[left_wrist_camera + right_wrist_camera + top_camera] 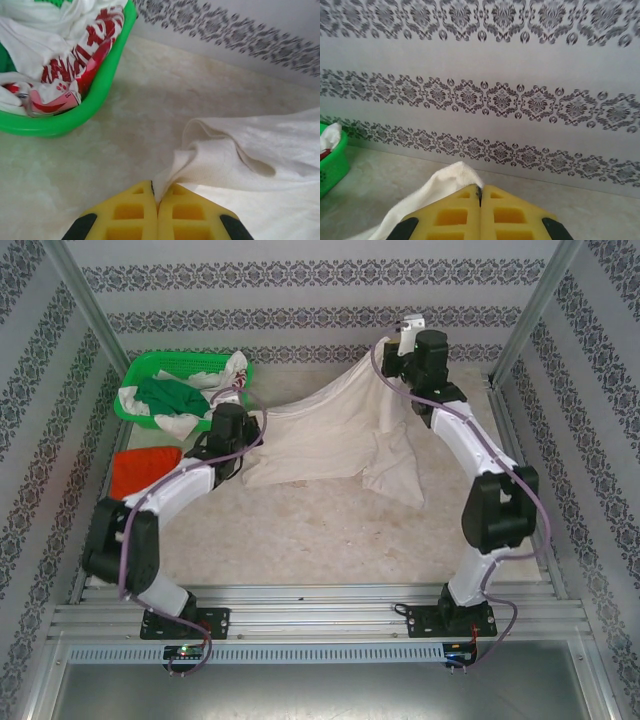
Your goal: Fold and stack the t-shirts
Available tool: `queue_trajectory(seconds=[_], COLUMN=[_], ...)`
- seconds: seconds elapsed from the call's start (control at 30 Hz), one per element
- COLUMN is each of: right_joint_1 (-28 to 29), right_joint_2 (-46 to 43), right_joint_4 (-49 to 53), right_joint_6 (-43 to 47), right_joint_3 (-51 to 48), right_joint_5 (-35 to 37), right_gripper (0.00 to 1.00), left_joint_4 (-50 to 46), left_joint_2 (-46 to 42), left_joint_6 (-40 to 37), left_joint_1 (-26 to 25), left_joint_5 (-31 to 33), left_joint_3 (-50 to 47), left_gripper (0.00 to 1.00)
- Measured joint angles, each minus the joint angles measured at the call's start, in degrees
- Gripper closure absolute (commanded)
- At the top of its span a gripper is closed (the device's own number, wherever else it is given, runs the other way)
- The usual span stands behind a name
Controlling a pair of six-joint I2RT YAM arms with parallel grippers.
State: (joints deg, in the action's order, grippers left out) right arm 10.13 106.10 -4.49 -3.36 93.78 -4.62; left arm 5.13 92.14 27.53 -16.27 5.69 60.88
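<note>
Landmark: green basket (150, 362), at the far left of the table (300, 540).

- Cream-white t-shirt (320, 435) is lying partly spread to the right of the basket. One edge is being lifted toward the back wall, while the rest is sagging onto the table in loose folds.
- Left gripper (156, 194) is sitting low, just beside the basket's near-right rim. Its fingers are pressing together with a thin pinch of the cream shirt's edge between them.
- Right gripper (480, 192) is hanging raised, well apart from the basket on its right and close to the wall. Its fingers are closing flat on a cloth corner that is draping away to the left.
- Judgement: the two pinches are stretching the cloth between them so it will open flat before any fold, and the high right hold is letting the bunched part fall free. Folding of the cream shirt has not yet begun.
- Orange-red t-shirt (143, 470) is lying folded flat just on the near side of the basket, untouched.
- The basket is holding other clothes (75, 60): white ones, some with red print, and a green one.
</note>
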Motion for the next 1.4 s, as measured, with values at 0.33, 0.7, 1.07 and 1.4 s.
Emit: queue_trajectory(seconds=[0.33,0.7,1.07,1.4], right_joint_1=[-2.5,0.2,5.1,5.0], right_joint_2=[8.4,-25.5,-39.3,-39.2], right_joint_4=[2.5,-6.7,-3.6,-1.7], right_joint_6=[-2.6,-9.0,-14.6,-17.9], right_joint_3=[9.5,-38.7,-58.1,-58.3], right_joint_5=[0.7,3.8,7.0,9.8], right_gripper=[0.10,0.11,0.11,0.14], left_joint_4=[0.0,-5.5,-12.5,-15.4], left_joint_2=[7.8,-8.2,-0.3,5.6], left_joint_6=[1.7,10.7,15.3,14.9], left_joint_1=[2.1,0.7,-4.7,-4.7], left_joint_5=[-2.0,2.4,4.1,7.0], left_joint_3=[9.1,-11.1,-12.5,-10.6], left_gripper=[0.00,0.02,0.36,0.58])
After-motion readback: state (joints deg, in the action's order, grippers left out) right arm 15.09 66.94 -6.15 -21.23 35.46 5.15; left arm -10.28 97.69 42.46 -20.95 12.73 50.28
